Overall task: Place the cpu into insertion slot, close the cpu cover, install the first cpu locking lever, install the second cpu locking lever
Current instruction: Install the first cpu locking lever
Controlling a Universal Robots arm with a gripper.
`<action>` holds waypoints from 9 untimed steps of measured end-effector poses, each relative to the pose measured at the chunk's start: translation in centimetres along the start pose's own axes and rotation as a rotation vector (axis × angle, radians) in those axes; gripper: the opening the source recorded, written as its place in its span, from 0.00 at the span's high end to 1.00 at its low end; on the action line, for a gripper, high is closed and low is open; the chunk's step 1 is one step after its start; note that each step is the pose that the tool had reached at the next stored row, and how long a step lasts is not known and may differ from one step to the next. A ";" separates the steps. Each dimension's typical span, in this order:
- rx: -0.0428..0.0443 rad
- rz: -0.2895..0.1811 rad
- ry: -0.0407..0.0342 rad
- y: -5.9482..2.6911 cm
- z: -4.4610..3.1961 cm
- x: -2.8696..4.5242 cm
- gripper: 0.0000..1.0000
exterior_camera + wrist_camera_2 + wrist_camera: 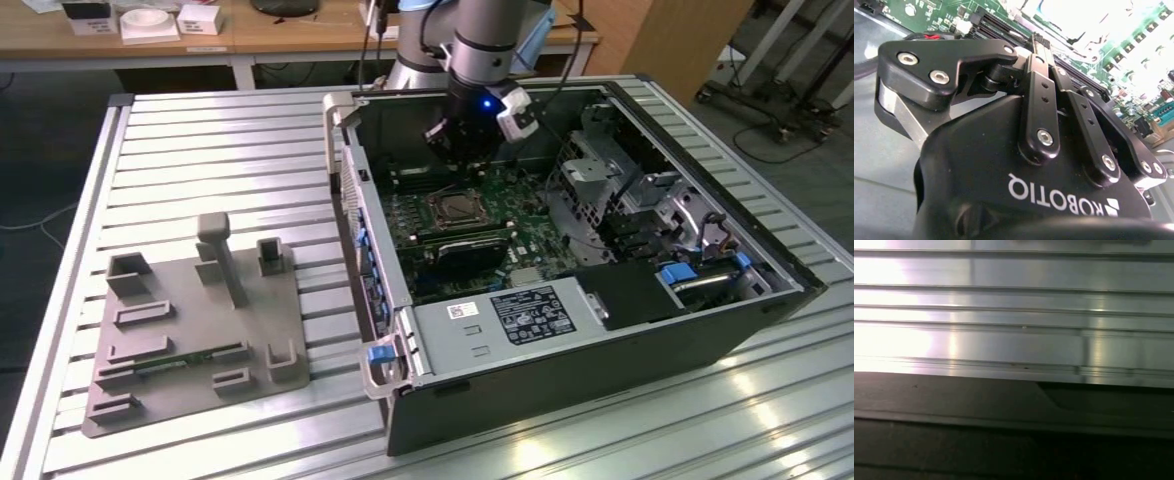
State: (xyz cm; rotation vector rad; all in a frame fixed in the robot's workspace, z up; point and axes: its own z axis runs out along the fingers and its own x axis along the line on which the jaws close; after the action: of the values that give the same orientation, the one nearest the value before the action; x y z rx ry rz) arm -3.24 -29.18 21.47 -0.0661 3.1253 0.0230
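Note:
Inside the open computer case (400,400), the green motherboard (527,215) lies flat. The insertion slot (454,210) is a square socket with a silver rim near the board's middle. A silvery frame, the cpu cover, seems to lie flat on it. I cannot tell whether the cpu sits inside. My gripper (461,165) hangs above the board just beyond the socket, apart from it. In the second wrist view the black fingers (1038,95) meet at the tip of the gripper (1040,41), shut, with nothing visible between them.
A grey fixture plate (187,330) with upright blocks lies on the ribbed metal table (1014,315) at the exterior view's left. Within the case are memory slots (461,240), a metal drive cage (601,165) and a labelled grey box (527,315). The case's walls (350,200) surround the board.

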 end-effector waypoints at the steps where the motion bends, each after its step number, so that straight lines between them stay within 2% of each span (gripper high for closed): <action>1: 0.0000 0.000 0.0000 0.00 0.05 -0.08 0.90; 9: 0.0002 0.000 0.0001 -0.02 0.45 -0.35 0.90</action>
State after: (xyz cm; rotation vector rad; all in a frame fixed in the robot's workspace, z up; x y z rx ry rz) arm -2.89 -29.18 21.02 -0.0659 3.1254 0.0227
